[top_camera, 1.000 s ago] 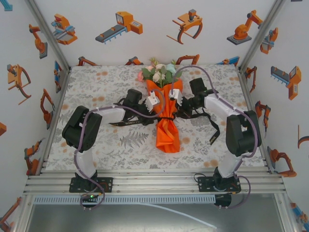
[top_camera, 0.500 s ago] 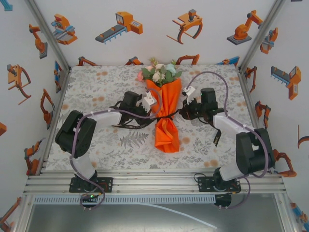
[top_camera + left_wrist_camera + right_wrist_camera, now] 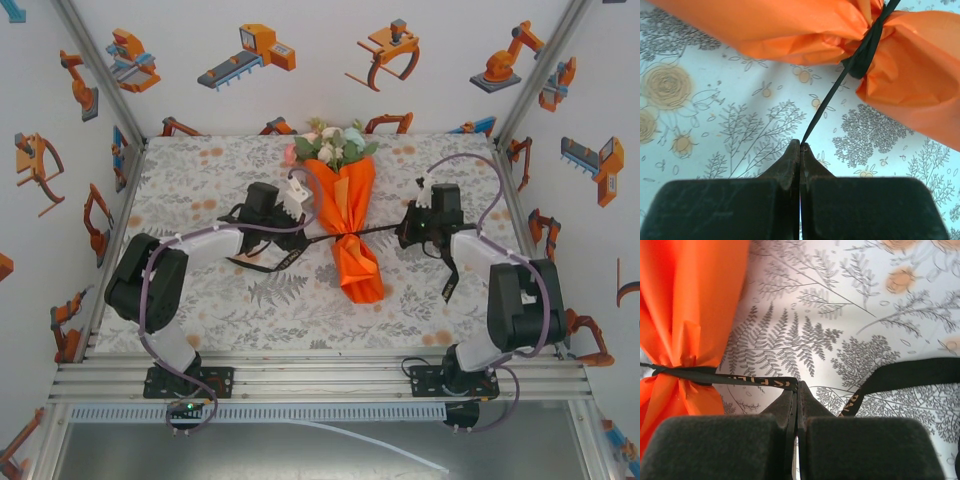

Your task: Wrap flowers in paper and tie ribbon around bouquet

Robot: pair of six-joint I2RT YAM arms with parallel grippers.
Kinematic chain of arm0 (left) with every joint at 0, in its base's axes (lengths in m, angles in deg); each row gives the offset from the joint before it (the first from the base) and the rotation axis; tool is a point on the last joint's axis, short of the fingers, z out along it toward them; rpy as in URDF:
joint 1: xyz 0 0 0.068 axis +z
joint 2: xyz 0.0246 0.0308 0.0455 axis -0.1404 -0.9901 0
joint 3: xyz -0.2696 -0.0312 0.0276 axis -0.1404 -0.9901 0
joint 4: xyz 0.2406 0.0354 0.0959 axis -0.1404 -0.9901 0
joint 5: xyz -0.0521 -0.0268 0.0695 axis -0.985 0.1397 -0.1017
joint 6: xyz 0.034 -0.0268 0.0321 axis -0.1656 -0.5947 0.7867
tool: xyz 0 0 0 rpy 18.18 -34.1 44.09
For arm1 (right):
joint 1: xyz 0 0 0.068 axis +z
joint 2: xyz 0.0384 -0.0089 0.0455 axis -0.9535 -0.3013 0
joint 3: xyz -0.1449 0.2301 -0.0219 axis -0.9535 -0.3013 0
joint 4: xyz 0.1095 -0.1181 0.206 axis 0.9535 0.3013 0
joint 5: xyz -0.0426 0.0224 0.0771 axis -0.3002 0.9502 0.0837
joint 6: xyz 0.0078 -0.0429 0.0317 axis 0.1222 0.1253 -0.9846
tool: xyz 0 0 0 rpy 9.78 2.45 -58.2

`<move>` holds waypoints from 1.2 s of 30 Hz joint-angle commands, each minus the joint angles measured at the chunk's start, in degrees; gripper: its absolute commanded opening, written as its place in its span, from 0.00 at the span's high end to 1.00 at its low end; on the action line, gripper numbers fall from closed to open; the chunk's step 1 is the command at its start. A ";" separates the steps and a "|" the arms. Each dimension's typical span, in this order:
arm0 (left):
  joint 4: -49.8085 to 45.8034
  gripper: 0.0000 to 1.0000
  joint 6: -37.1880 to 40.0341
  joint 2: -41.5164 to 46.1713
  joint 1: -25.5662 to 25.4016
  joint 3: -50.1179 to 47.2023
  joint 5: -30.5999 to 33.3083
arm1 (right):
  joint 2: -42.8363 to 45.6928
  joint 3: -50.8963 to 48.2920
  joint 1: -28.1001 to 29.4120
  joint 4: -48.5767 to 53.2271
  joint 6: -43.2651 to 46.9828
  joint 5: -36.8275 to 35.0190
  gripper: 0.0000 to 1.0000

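The bouquet (image 3: 345,215) lay in the middle of the top view, on the flowery table cover (image 3: 200,180). The flowers (image 3: 330,150) poked out at its upper end. The orange paper (image 3: 358,275) was wrapped round the stems. The black ribbon (image 3: 345,238) went round the thin middle of the paper.

The left claw (image 3: 801,146) was shut tight on one end of the ribbon, at the bottom middle of its own view. The right claw (image 3: 797,385) was shut tight on the other end. Both ends looked stretched straight, so I think the step was pulling the knot tight.

Next, the claws would need to pull apart evenly, without dragging the bouquet sideways or ripping the paper.

The knot was too small to see well. I could not tell if it was a real knot or just a loop. A loose ribbon tail ran off the right edge of the right wrist view.
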 commanded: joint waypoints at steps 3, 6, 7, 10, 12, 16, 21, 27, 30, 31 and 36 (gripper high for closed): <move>-7.13 1.00 -0.29 1.32 3.83 -1.77 7.32 | -1.95 3.82 -8.53 5.12 -9.75 -14.41 1.00; -6.95 1.00 -0.62 1.63 4.32 -2.19 9.03 | -2.36 4.83 -9.48 8.01 -10.15 -18.05 1.00; -6.72 1.00 -0.66 1.79 4.58 -2.38 9.65 | -2.32 4.93 -9.81 8.78 -10.61 -19.28 1.00; -6.45 1.00 -1.23 2.31 5.48 -2.90 11.53 | -2.24 5.28 -12.01 11.41 -13.61 -22.07 1.00; -5.84 1.00 -1.67 2.72 5.98 -3.25 11.53 | -2.24 5.09 -13.76 12.11 -15.51 -22.57 1.00; -2.66 1.00 -1.34 3.55 4.74 -3.33 1.57 | -2.87 3.15 -13.25 3.58 -13.25 -5.55 1.00; 3.80 0.79 -4.12 3.57 0.76 -3.13 -5.68 | -2.54 6.84 -9.01 7.21 -5.83 2.32 0.94; 2.35 0.51 -6.47 9.79 2.52 -3.37 -0.18 | -2.08 13.39 -9.86 20.41 4.46 -4.18 0.58; -5.93 0.48 -8.24 13.36 4.18 -1.07 8.69 | -5.13 17.35 -9.85 28.07 10.62 -6.53 0.57; -10.73 0.48 -7.80 14.06 4.35 0.53 12.74 | -6.43 18.59 -9.80 30.12 12.23 -6.07 0.56; -30.05 0.47 -2.96 14.68 4.47 7.16 29.89 | -12.26 23.67 -5.03 35.79 18.81 -6.07 0.50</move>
